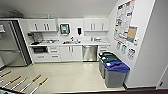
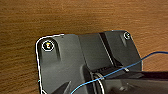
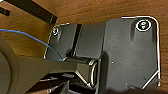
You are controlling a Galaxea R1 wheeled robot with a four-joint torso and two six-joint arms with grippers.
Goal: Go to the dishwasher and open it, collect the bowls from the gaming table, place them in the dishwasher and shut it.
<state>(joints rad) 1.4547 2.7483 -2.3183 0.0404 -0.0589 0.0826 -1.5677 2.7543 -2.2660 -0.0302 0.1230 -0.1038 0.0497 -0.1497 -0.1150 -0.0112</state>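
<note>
A small office kitchen with a pale floor (image 1: 70, 75) fills the head view. The dishwasher (image 1: 89, 52) sits shut under the white counter (image 1: 70, 43), at about 12 o'clock, a little to the right. Its shiny steel front has a bar handle along the top. White cabinet doors (image 1: 71, 52) stand just to its left, and a sink (image 1: 72, 41) is above them. At 3 o'clock, three bins (image 1: 113, 70) line the wall under posters (image 1: 125, 21). A big steel fridge (image 1: 11, 43) stands at 9 o'clock. Rods with wooden handles (image 1: 25, 83) poke in at 7 o'clock. Both wrist views look down on brown wood (image 2: 75, 17). I cannot tell if either claw is apart or together.
</note>
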